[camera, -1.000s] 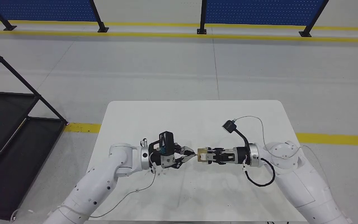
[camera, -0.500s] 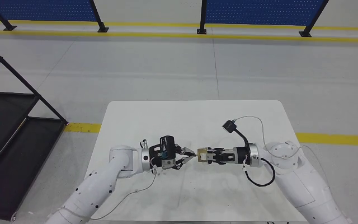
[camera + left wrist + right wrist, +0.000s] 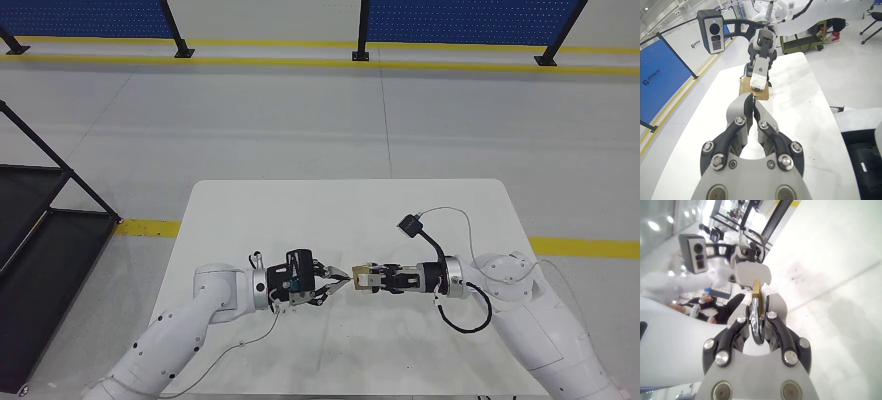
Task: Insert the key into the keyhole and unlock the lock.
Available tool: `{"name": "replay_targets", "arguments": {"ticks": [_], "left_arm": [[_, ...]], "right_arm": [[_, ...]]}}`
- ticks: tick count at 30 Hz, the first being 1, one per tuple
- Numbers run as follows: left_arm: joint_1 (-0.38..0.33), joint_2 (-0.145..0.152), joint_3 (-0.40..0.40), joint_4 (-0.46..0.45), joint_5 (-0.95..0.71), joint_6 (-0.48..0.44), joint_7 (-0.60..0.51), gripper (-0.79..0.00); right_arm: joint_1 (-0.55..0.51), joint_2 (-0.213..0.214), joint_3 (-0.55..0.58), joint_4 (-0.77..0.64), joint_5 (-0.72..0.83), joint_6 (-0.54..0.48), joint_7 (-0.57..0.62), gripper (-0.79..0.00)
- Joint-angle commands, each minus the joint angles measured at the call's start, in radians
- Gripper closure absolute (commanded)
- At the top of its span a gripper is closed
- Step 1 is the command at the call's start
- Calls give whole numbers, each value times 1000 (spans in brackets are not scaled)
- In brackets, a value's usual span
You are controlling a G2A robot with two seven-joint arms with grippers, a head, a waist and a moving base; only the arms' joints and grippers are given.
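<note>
- Arms (image 3: pixel 190 320): glossy white shells, black wrist joints
- Left gripper (image 3: pixel 753 100): grey fingers, black pads, silver screws
- Wrist camera (image 3: pixel 713 36): grey face, black bracket
- Cable (image 3: pixel 465 329): black, looped

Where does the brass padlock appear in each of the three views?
Top view: padlock over the middle of the table.
Left wrist view: padlock just beyond the left gripper and its key.
Right wrist view: padlock edge-on in the right gripper, shackle nearest the camera.
Shared landmark: the white table.

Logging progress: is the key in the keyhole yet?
Cannot tell: the key, pinched in the left gripper, touches the lock; depth hidden.
</note>
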Motion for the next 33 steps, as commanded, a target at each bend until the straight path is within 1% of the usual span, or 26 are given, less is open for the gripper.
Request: {"name": "replay_targets", "arguments": {"ticks": [1, 6, 20, 21, 22, 29, 33], "left_arm": [[3, 1, 0, -5, 14, 2, 0, 0], [10, 2, -3, -19, 51, 29, 2, 0], [20, 4, 1, -34, 91, 36, 19, 0], [22, 4, 1, -33, 86, 37, 17, -240], [22, 4, 1, -34, 84, 39, 14, -785], [32, 3, -2, -38, 62, 56, -7, -785], [49, 8, -41, -12, 30, 66, 1, -785]], "right_arm": [[0, 0, 0, 0, 0, 0, 0, 0], [0, 0, 0, 0, 0, 0, 0, 0], [0, 0, 0, 0, 0, 0, 0, 0], [0, 0, 0, 0, 0, 0, 0, 0], [0, 0, 0, 0, 0, 0, 0, 0], [0, 0, 0, 0, 0, 0, 0, 0], [0, 0, 0, 0, 0, 0, 0, 0]]}}
